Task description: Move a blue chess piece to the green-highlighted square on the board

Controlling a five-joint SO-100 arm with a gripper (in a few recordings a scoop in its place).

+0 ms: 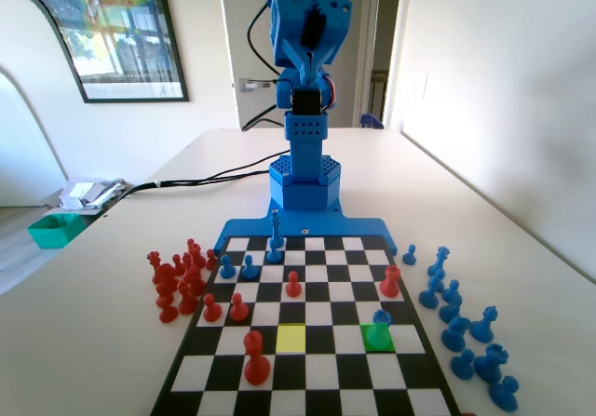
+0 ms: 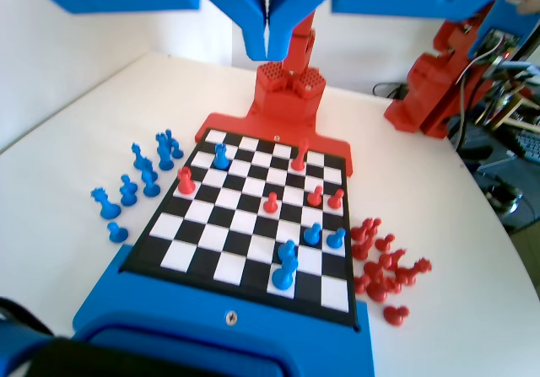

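Blue chess piece (image 1: 380, 319) stands on the green-highlighted square (image 1: 376, 338), far out along the board (image 1: 307, 369) and well below the raised claw (image 2: 268, 44). Claw jaws pressed together, holding nothing. Placement judged complete; arm appears drawn back. Next: stay clear, confirm the piece stands upright.

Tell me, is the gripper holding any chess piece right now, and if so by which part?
Nothing is held. The gripper hangs high above the board with its jaws closed together and nothing between them.
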